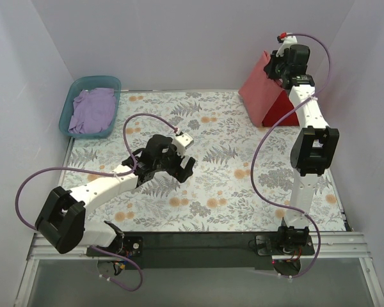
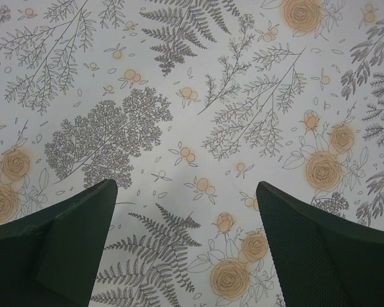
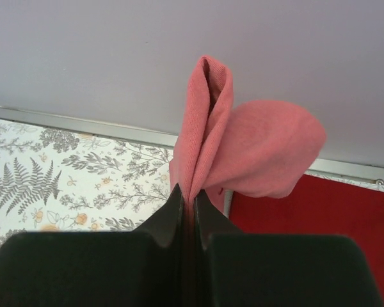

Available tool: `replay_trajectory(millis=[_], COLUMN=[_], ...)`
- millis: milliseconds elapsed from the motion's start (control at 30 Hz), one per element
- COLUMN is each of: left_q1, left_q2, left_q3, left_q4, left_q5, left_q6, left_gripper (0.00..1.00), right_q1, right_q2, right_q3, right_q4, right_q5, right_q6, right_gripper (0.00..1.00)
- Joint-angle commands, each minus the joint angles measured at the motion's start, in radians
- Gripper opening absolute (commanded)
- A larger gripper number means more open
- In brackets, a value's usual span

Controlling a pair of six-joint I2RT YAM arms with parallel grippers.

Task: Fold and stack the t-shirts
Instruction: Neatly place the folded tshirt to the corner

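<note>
The white fern-and-flower cloth [image 1: 224,185] covers the whole tabletop under both my arms. At its far right corner, against the back wall, lies the deep red t-shirt [image 1: 283,107]. The salmon-pink t-shirt [image 1: 256,83] is lifted above it, hanging down in a slanted sheet to the cloth just left of the red one. At the far left corner stands the teal plastic tub [image 1: 96,79], with the lavender purple t-shirt [image 1: 93,110] crumpled inside it, well apart from the other two shirts.

My right gripper [image 3: 186,192] is raised high at the back right corner. Its fingers are pressed together on a fold of the salmon-pink shirt. In my right wrist view the fabric rises out of the pinch as a narrow loop, with a rounded flap falling to the right over the red shirt.

My left gripper [image 1: 179,167] hovers over the middle-left of the floral cloth with its fingers [image 2: 64,249] spread wide. It holds nothing, and only the printed ferns and orange blossoms show between them.
</note>
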State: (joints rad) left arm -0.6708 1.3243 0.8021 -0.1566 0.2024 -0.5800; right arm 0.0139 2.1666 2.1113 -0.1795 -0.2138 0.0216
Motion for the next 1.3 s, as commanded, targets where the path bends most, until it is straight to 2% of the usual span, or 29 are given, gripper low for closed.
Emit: replay_trajectory(millis=[0,267,800,1033,1267], left_q1=[0.004,0.004,0.004,0.004,0.004], left_q2=[0.003,0.012,0.070,0.105,0.125], left_q3=[0.045,0.049,0.124,0.164,0.180], left_q4=[0.000,-0.006,-0.078,-0.119,-0.135], left_q5=[0.008,0.009,0.023,0.026,0.029], left_q6=[0.017,0.017,0.016,-0.001,-0.014], left_gripper=[0.90,0.90,0.90,0.90,0.90], right_q1=[-0.031,-0.069,-0.218,-0.267,-0.295], right_q2=[-0.033,-0.044,0.051,0.111,0.170], right_q3=[0.000,-0.031,-0.066,-0.100,-0.120], right_q4=[0.092,0.097,0.133,0.213,0.299], right_q5=[0.007,-0.002,-0.116,-0.137,-0.096], right_q6=[-0.014,-0.020,-0.190,-0.264,-0.348], right_gripper=[0.01,0.01,0.01,0.01,0.01])
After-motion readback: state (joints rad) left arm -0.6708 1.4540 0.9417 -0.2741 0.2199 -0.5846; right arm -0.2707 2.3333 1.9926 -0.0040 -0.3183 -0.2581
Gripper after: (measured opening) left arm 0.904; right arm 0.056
